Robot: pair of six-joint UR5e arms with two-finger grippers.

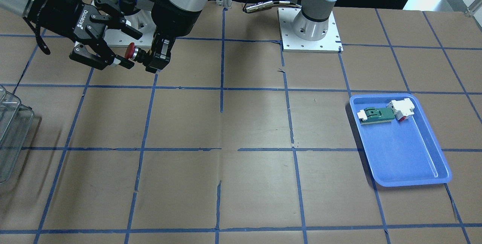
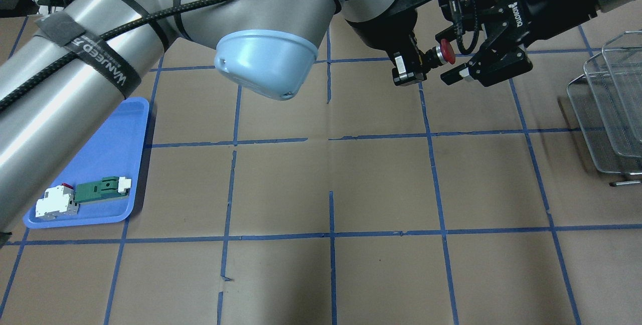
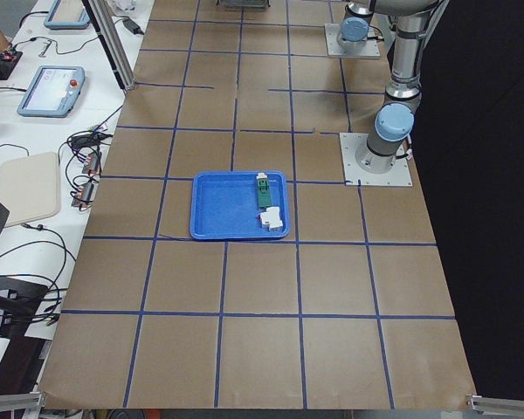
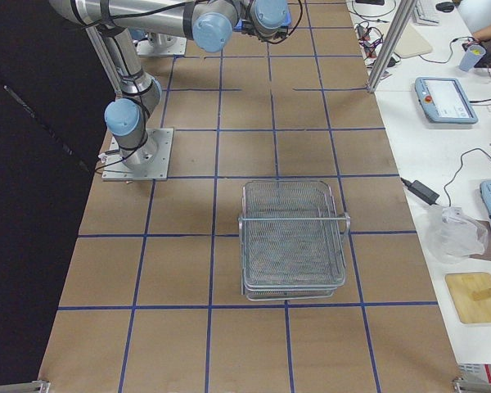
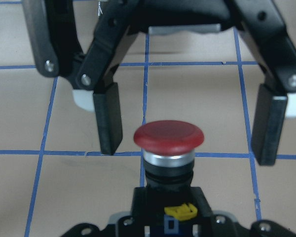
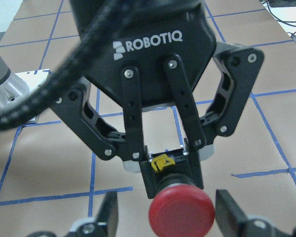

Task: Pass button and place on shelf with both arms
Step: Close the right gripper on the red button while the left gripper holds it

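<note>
Up at one o'clock over the table (image 2: 331,174), the left gripper (image 2: 420,64) pinches the button (image 2: 445,52) by its black body. Its red cap sits between the right gripper's (image 2: 455,46) spread jaws, untouched. This looks like the handover: the right must close before the left lets go, then carry to the shelf (image 2: 609,114) at four o'clock.

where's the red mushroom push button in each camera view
Front-facing: red-capped push button, upper left.
Overhead: upper right.
Exterior left: not in it.
Exterior right: too small to tell.
Left wrist: centre.
Right wrist: bottom centre.
Landmark: black left gripper, jaws shut on its body.
</note>
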